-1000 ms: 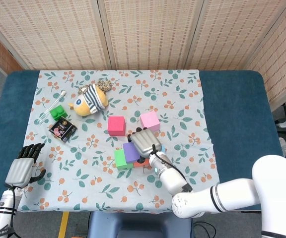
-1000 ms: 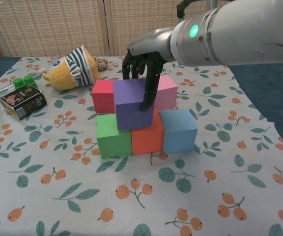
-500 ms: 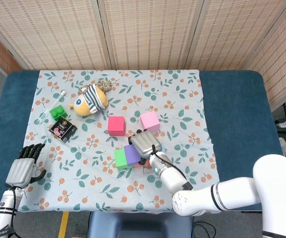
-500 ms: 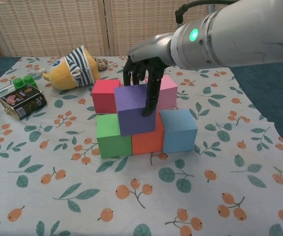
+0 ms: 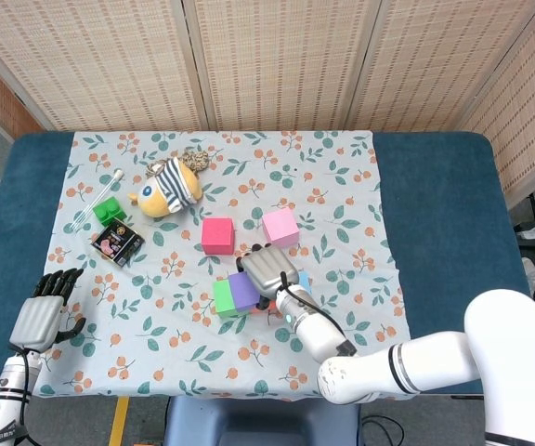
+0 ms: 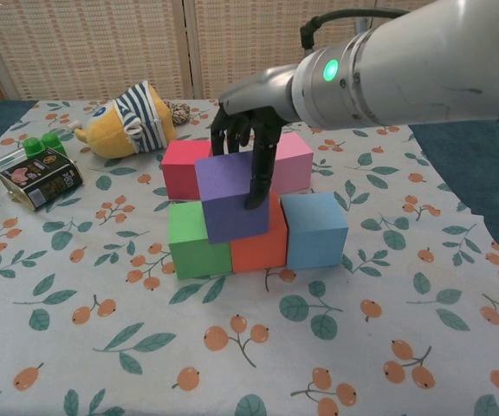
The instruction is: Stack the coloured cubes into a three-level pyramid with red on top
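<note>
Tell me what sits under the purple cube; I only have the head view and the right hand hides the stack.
Observer: In the chest view, the purple cube rests across the green cube and the orange cube.
Operator: Say what ends the row.
Observer: A blue cube stands against the orange one, on its right in the picture.
Operator: Report the grip.
Observer: The right hand holds the purple cube from above, one finger down its front face.
Operator: Check the left hand.
Observer: The left hand holds nothing, near the table edge.

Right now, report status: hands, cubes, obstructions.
Right hand gripping purple cube atop green cube and orange cube. Left hand open, idle. Red cube unstacked behind.
</note>
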Robot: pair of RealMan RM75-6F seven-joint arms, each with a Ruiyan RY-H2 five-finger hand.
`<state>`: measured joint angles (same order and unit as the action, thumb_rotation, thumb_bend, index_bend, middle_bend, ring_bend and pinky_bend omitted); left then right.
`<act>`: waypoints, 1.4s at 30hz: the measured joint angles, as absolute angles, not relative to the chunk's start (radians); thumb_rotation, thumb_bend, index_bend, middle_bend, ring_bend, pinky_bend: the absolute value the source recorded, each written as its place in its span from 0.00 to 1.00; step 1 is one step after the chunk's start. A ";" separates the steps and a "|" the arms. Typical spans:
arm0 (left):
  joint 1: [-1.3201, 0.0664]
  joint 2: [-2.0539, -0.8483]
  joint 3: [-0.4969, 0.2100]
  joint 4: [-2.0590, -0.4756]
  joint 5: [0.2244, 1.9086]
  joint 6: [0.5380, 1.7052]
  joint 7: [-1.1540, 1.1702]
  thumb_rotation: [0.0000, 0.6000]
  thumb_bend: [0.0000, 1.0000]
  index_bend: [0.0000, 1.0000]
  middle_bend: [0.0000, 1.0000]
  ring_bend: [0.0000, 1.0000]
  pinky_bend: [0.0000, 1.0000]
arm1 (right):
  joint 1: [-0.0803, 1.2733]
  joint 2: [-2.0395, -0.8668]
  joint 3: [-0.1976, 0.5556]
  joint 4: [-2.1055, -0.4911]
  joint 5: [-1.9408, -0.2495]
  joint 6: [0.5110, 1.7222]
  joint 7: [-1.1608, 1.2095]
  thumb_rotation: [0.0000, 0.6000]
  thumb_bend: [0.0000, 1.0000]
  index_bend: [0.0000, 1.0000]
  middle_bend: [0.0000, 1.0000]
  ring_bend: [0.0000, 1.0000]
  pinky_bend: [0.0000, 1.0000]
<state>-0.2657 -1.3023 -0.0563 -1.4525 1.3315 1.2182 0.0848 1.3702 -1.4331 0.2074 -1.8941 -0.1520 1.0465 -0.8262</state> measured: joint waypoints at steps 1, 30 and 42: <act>-0.266 -1.302 -0.057 -1.453 1.331 1.218 0.085 1.00 0.35 0.00 0.05 0.04 0.07 | 1.370 -1.433 0.208 -1.894 -0.152 1.046 -0.824 1.00 0.18 0.41 0.34 0.17 0.26; -0.266 -1.298 -0.058 -1.454 1.325 1.215 0.085 1.00 0.35 0.00 0.05 0.04 0.07 | 1.374 -1.443 0.214 -1.864 -0.154 1.021 -0.776 1.00 0.18 0.35 0.32 0.17 0.31; -0.266 -1.296 -0.058 -1.456 1.326 1.215 0.082 1.00 0.35 0.00 0.05 0.04 0.07 | 1.390 -1.423 0.203 -1.883 -0.109 1.010 -0.798 1.00 0.17 0.04 0.15 0.13 0.31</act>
